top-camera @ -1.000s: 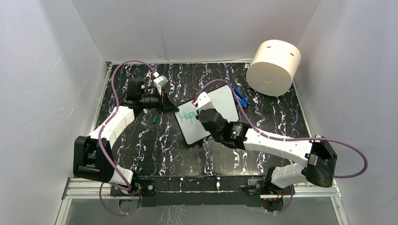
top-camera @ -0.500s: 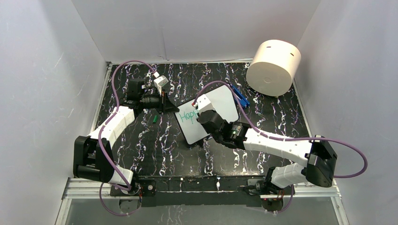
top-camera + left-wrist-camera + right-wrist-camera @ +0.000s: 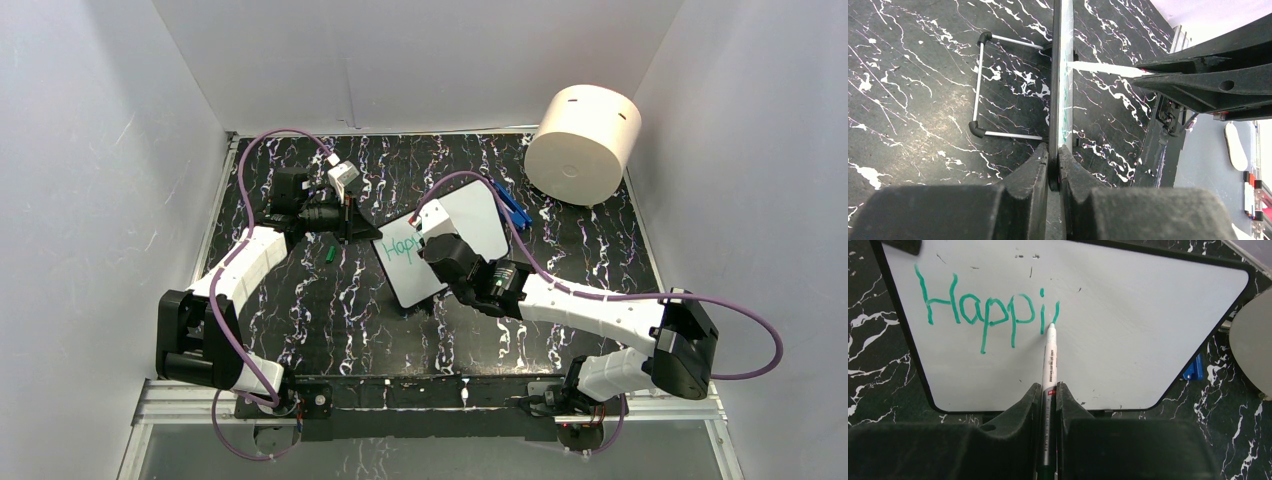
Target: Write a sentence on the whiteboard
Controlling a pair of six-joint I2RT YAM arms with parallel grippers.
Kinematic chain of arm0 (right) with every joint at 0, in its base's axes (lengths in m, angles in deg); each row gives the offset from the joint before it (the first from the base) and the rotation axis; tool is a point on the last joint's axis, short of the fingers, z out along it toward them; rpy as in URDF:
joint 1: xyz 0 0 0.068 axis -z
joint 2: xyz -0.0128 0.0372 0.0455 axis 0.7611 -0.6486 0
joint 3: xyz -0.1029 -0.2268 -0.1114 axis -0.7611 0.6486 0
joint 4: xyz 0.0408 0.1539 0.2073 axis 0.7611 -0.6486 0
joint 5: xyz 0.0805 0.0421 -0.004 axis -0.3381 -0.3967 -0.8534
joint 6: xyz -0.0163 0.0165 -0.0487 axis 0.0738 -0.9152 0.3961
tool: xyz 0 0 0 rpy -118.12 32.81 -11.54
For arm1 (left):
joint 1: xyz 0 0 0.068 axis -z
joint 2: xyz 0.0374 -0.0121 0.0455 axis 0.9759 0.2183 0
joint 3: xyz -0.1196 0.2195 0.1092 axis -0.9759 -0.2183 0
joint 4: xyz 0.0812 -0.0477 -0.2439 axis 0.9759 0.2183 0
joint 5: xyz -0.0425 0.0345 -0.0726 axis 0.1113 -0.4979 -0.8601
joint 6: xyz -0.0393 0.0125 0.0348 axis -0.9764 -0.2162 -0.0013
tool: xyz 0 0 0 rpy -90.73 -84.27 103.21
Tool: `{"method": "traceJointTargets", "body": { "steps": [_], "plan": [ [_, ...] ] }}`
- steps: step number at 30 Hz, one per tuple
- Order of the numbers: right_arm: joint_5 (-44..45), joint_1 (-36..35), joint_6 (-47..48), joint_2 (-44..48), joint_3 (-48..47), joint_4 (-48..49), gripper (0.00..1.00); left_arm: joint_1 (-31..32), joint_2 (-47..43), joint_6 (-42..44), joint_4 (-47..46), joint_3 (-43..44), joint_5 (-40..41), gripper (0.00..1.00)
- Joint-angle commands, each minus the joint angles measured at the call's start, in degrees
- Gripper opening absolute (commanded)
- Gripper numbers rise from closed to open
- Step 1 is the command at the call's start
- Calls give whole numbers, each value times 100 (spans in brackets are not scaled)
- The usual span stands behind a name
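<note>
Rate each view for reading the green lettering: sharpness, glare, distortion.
Right wrist: the sentence and the marker are sharp and glare-free on the whiteboard, which looks trapezoidal from perspective. Left wrist: the whiteboard is edge-on, its lettering only a green sliver. Top external: evenly lit, but the lettering is tiny and partly behind the right arm.

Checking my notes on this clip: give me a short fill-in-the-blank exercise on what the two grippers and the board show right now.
1. The left gripper is shut on the edge of the ____.
2. The right gripper is shut on a ____, its tip on the white surface.
3. The sentence, unfinished, begins with a capital ____.

Missing words: whiteboard; marker; H.
</note>
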Motion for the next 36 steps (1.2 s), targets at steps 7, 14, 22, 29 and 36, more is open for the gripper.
{"method": "traceJointTargets", "body": {
  "steps": [7, 14, 22, 29, 36],
  "plan": [
    [287, 46, 218, 77, -17, 685, 0, 64, 174, 281, 378, -16, 442, 0],
    [348, 72, 312, 44, -39, 777, 0, 64, 174, 294, 379, -18, 433, 0],
    [453, 129, 259, 46, 2, 704, 0, 64, 174, 290, 379, -14, 443, 0],
    [296, 156, 91, 41, -37, 364, 0, 64, 183, 290, 380, -17, 449, 0],
    [105, 167, -100, -8, -33, 83, 0, 64, 178, 299, 397, -5, 466, 0]
  ]
}}
